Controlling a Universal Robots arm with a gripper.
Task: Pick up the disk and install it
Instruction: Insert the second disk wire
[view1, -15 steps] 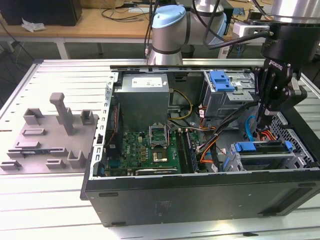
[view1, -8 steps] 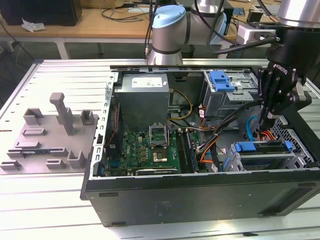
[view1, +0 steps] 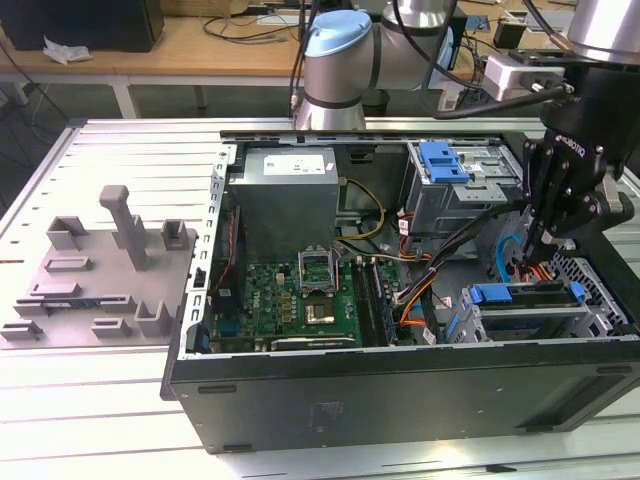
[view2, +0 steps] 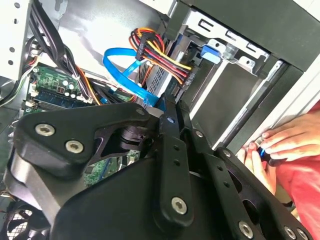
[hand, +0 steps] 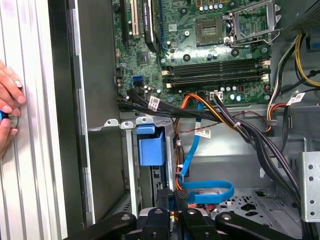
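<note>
Hanging over the open computer case (view1: 400, 395) at the exterior view's right, the black gripper (view1: 541, 238) reaches down among the cables (view1: 440, 262), just above a drive bay where the disk (view1: 525, 308) sits with its blue bracket showing (the label is hidden). Its fingers (hand: 181, 196) are nearly shut on something thin in the first wrist view, near a looping blue ribbon cable (hand: 210, 191) and well apart from the green circuit board (hand: 200, 45). A person's hand (view2: 280, 145) is beyond the case's outer edge in both wrist views.
</note>
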